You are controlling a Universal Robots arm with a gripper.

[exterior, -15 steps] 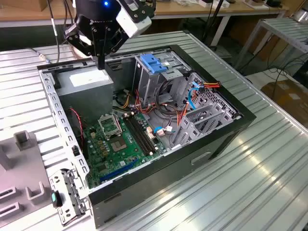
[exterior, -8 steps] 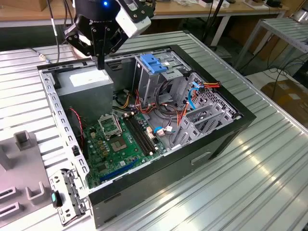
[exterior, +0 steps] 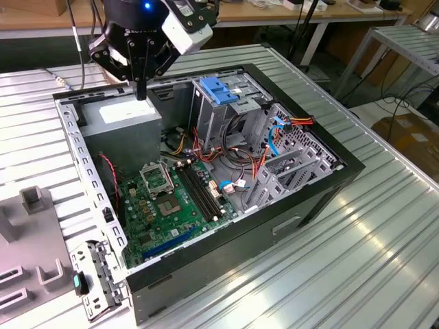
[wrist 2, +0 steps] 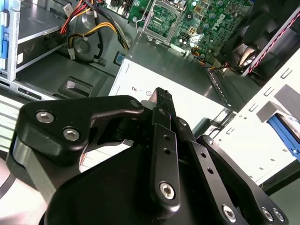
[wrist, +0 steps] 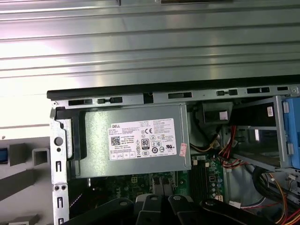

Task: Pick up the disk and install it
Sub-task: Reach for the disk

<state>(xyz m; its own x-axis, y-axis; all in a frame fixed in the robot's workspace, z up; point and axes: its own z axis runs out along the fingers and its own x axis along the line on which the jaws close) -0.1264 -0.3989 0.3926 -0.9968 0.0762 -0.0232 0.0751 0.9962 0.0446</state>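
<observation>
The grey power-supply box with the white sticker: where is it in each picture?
Exterior view: the power-supply box sits under the gripper.
Second wrist view: it lies just past the gripper.
First wrist view: mid-picture, sticker facing the camera.
Shared landmark: the green motherboard beside it.

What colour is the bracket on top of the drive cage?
Blue. The bracket shows best in the exterior view.

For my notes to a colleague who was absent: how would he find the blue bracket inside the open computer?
Find the open black computer case on the ribbed metal table. Inside it, to the exterior view's right of the grey power-supply box, stands a grey metal cage. The blue plastic bracket sits on top of it, broad and flat, while the blue cable nearby is thin.
</observation>
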